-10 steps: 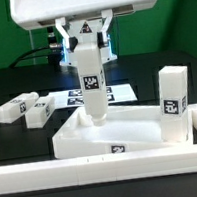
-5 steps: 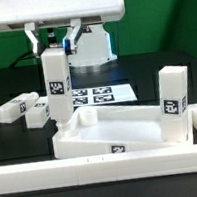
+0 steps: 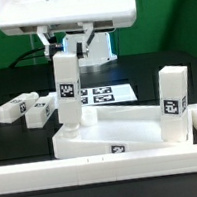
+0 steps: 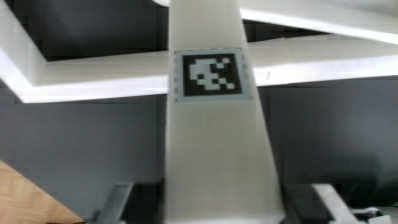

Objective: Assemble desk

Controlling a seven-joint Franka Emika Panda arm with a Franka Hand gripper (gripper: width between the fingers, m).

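White rail lay nearest you, in front of the slab, and neither had moved. At the slab's end on the exterior view's right, the standing leg stood upright as before.

What changed was the held leg. Within the last second you carried it from above the left part of the slab to the slab's near corner on the exterior view's left. Its lower end was at that corner, though I could not tell whether it was seated. The fingers pinched its upper part from both sides.

I judged that alignment was done and fastening came next. Beyond the slab, two loose legs lay on the tabletop near the marker board.
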